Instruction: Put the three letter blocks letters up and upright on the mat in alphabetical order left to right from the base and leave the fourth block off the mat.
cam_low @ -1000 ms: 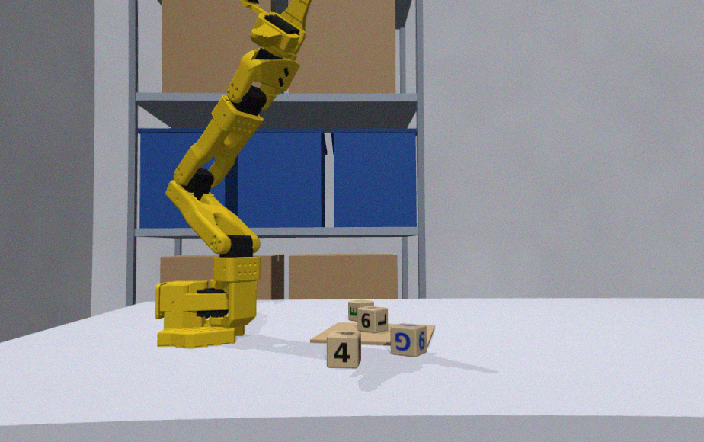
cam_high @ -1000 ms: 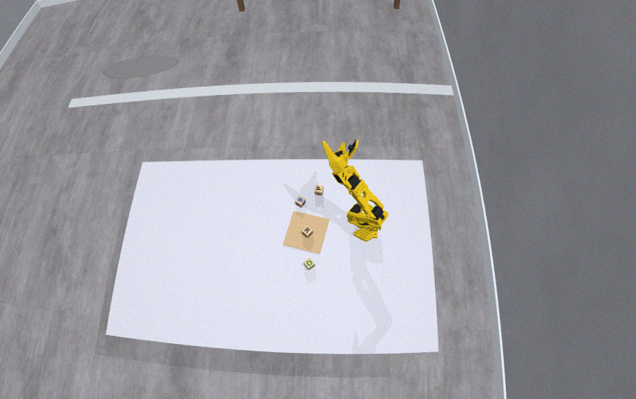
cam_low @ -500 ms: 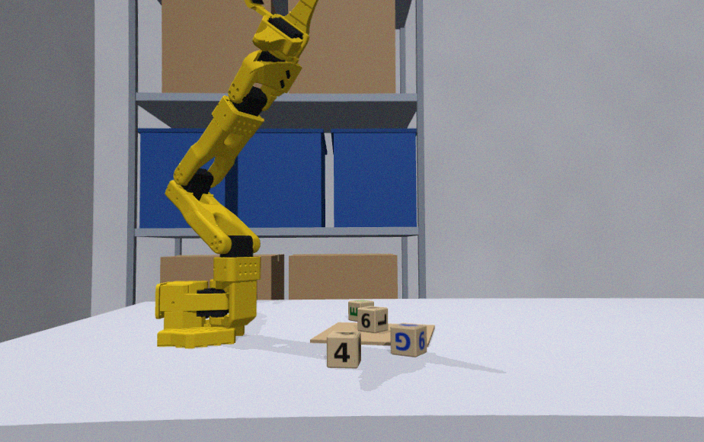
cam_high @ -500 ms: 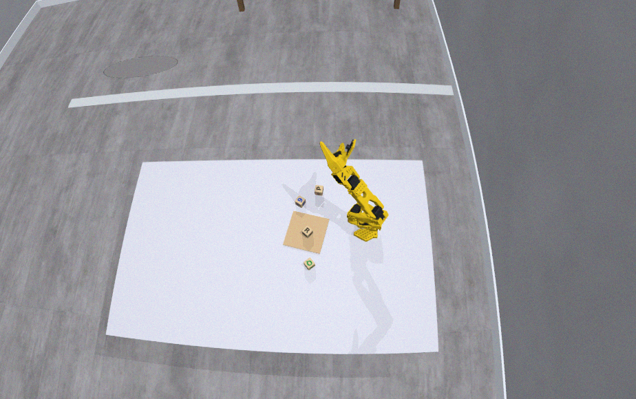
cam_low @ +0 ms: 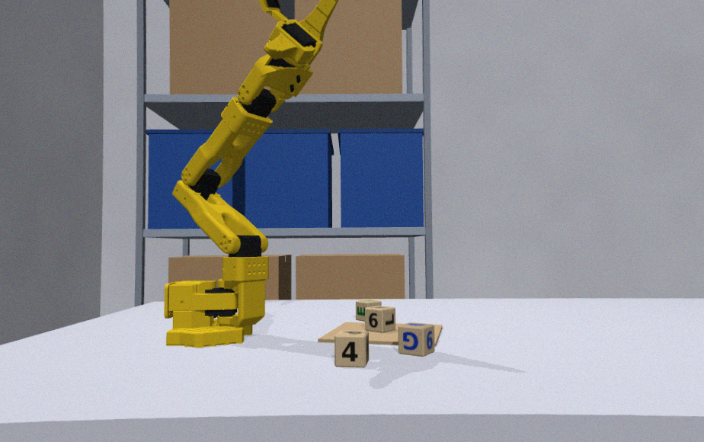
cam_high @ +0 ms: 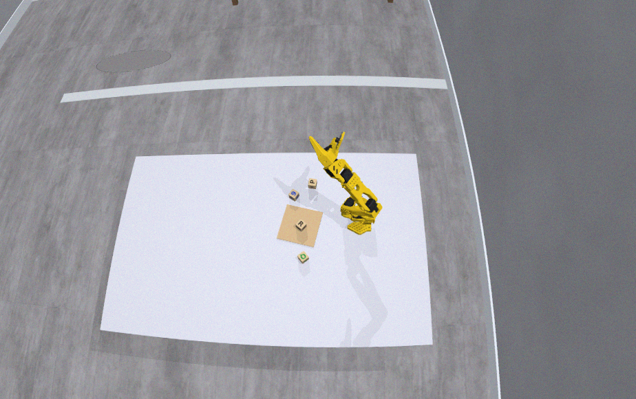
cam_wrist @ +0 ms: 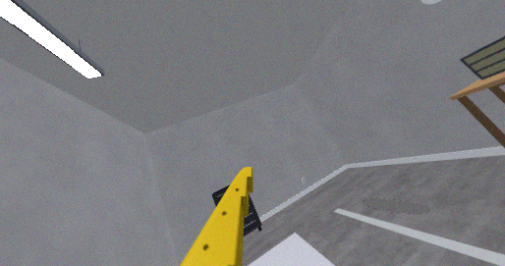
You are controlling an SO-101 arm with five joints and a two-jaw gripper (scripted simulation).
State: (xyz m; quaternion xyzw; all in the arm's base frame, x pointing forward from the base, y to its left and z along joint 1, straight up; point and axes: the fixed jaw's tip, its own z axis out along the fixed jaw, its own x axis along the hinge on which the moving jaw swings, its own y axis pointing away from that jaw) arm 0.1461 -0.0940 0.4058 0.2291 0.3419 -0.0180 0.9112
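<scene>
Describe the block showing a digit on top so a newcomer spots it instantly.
Find the tan mat on the white table top, beside the yellow arm's base. Just off the mat's far edge sit two blocks; take the one farther from the arm. Its top mark is blue and looks like a 9, while its neighbour shows a black P.

White table top [cam_low: 563,351] over grey wood-grain floor [cam_high: 211,124] marked with a white stripe [cam_high: 253,83]. Beyond the table's far edge, a metal shelf rack [cam_low: 420,164] bearing blue bins [cam_low: 381,178] and cardboard boxes [cam_low: 349,276]. Ceiling light strip [cam_wrist: 46,37] overhead.
</scene>
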